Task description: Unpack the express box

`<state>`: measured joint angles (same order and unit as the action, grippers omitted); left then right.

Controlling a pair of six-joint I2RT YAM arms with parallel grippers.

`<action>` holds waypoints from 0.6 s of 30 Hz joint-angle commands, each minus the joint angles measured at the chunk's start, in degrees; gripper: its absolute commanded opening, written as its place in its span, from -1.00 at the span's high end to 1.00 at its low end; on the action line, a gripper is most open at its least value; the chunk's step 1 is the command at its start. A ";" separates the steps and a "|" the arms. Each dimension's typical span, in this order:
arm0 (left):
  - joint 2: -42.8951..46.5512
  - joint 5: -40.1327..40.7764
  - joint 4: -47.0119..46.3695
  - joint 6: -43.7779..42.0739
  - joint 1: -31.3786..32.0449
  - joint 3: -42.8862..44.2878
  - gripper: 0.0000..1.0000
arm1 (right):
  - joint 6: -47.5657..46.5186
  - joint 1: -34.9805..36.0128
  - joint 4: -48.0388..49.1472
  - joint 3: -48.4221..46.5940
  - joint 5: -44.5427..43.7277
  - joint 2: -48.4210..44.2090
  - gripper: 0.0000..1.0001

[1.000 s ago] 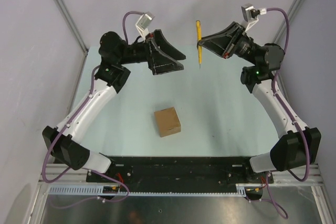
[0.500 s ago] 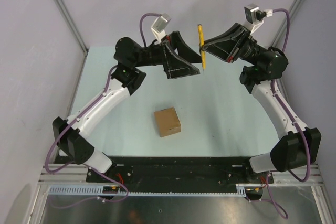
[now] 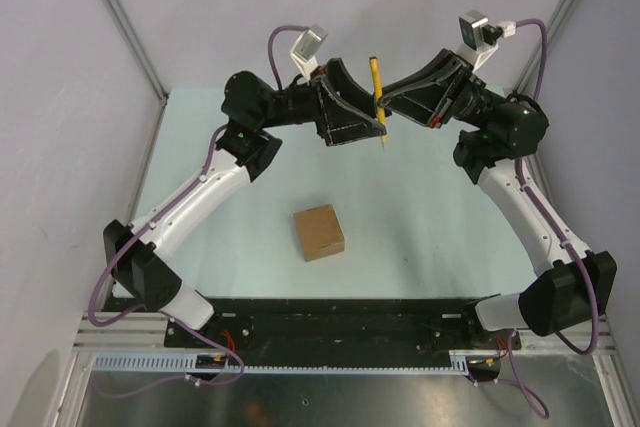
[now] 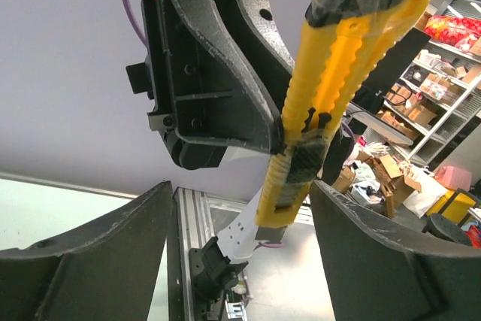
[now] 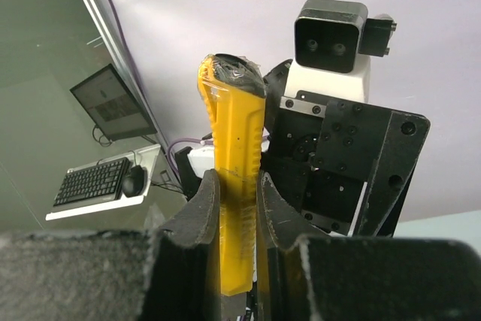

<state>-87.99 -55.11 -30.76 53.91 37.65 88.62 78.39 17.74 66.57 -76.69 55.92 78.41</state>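
1. Right gripper (image 3: 383,104) is clamped on the yellow cutter knife (image 3: 376,82) and holds it upright in the air above the far half of the table (image 3: 440,207).
2. My left gripper (image 3: 368,112) has its fingers apart on either side of the knife, with no contact that I can see.
3. Down on the table, the express box (image 3: 319,232) sits near the middle with its flaps shut, well apart from both arms.
4. I judge this to be tool preparation between the arms, with the cut not yet begun.
5. Next, the left fingers must meet the handle squarely without knocking it from the right grip.
6. The table is pale green and smooth, with lilac wall panels around it. The wrist views show shelving (image 4: 421,103) with cartons and a monitor (image 5: 113,99) beyond.
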 commanded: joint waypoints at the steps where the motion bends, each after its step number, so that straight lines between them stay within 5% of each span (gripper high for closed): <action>1: 1.94 -0.78 -1.84 -1.53 1.37 1.03 -0.53 | -2.36 0.89 -1.52 -1.54 0.24 -1.60 1.00; 8: 3.52 -0.53 -1.93 -3.89 2.08 -2.04 -0.10 | -7.10 1.07 -7.32 -1.54 -0.81 -2.56 1.00; 12: 4.05 0.27 -1.84 -5.13 1.90 -4.06 0.42 | -13.60 0.98 -17.24 -1.54 -2.13 -5.01 0.99; 18: 3.96 0.62 -1.84 -6.01 1.29 -4.42 0.87 | -20.99 1.16 -26.65 -1.54 -3.97 -7.31 0.94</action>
<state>-86.02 -55.37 -31.92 49.60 39.40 84.66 64.10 18.65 46.24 -76.69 54.68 74.17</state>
